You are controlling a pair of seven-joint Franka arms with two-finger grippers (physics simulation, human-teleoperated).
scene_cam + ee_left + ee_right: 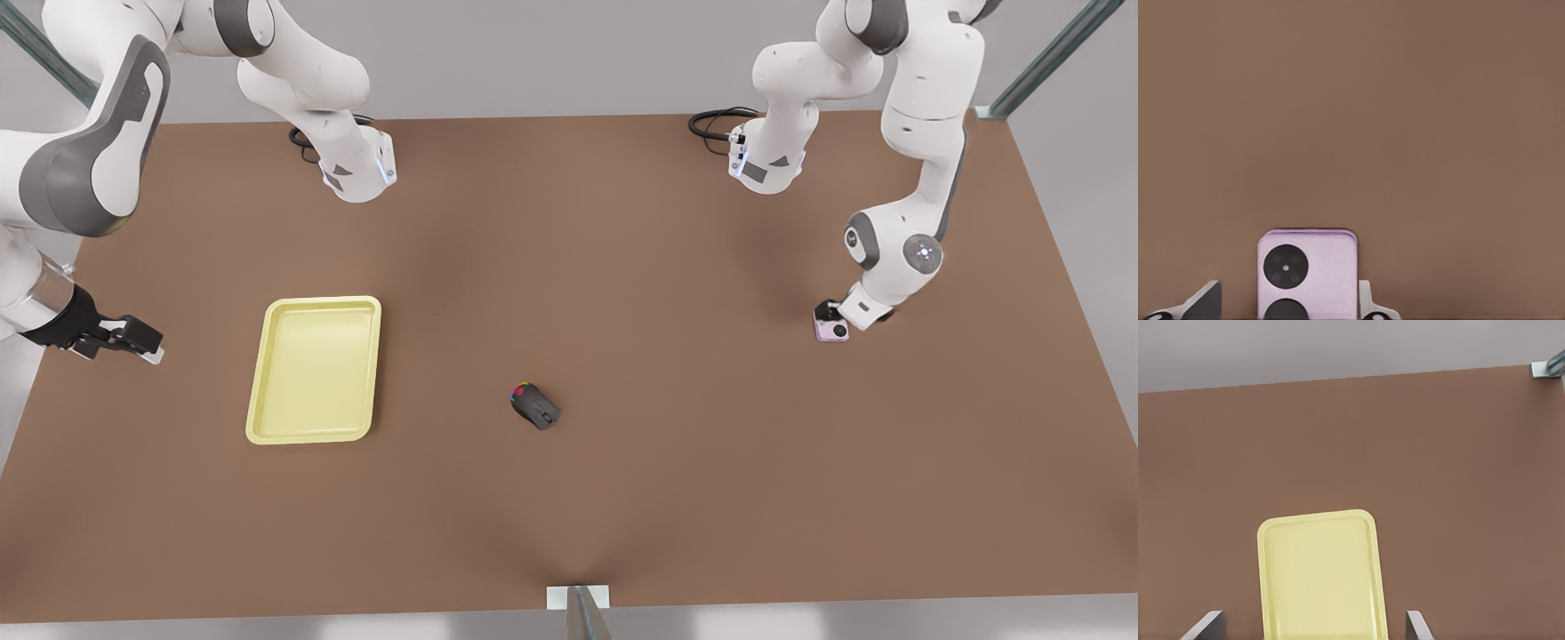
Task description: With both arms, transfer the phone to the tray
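Phone (1308, 275) lies on the table between the left gripper's (834, 313) spread fingers (1366, 301); squeeze squarely before lifting, while the right gripper (133, 342) waits open beside the tray (316, 369).

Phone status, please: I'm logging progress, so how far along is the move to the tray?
Early. The left gripper is down at the phone, fingers open either side of it, not closed. The phone lies on the table. The right gripper waits open beside the tray. Grasp, handover and placing remain.
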